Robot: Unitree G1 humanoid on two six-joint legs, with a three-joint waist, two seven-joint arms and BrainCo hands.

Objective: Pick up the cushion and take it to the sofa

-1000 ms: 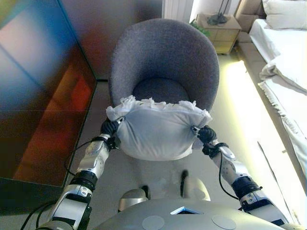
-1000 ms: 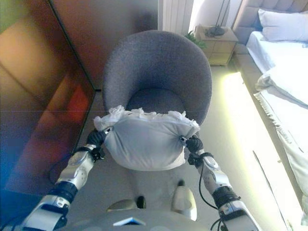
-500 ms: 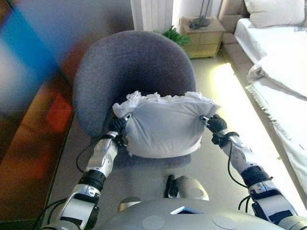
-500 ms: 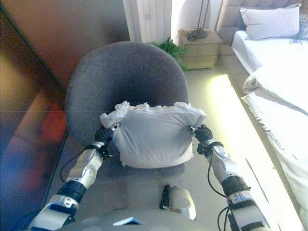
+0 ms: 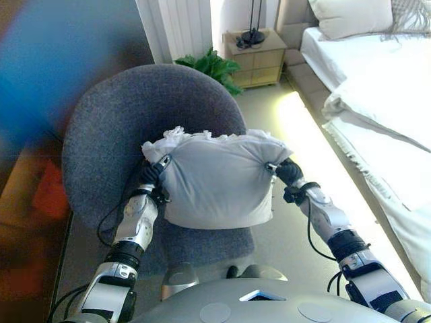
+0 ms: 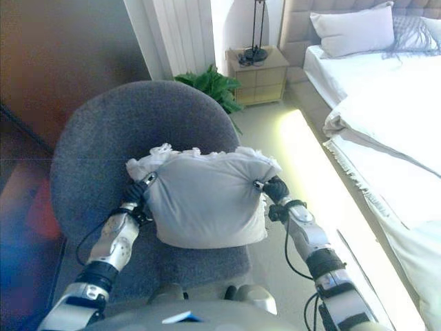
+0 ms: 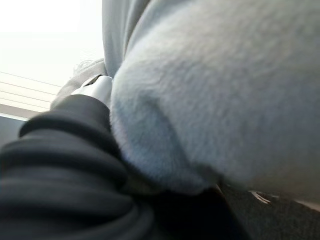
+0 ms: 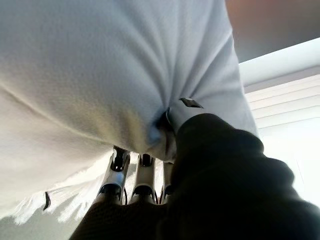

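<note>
Between my two hands the cushion point(image 5: 215, 185) hangs lifted, held over the seat of the grey armchair point(image 5: 108, 148) and clear of it. My left hand point(image 5: 151, 176) grips the cushion's left edge and my right hand point(image 5: 287, 173) its right edge; in the right wrist view the fingers point(image 8: 131, 176) curl into the pale fabric, and the left wrist view shows cloth bunched against the hand, so I judge both clamped on it. The pick-up looks done. What remains is the set-down: the armchair is the sofa, with the bed point(image 6: 386, 131), a bedside cabinet point(image 6: 256, 74) and a plant point(image 6: 210, 84) beyond the chair. I can read no writing or labels anywhere.
</note>
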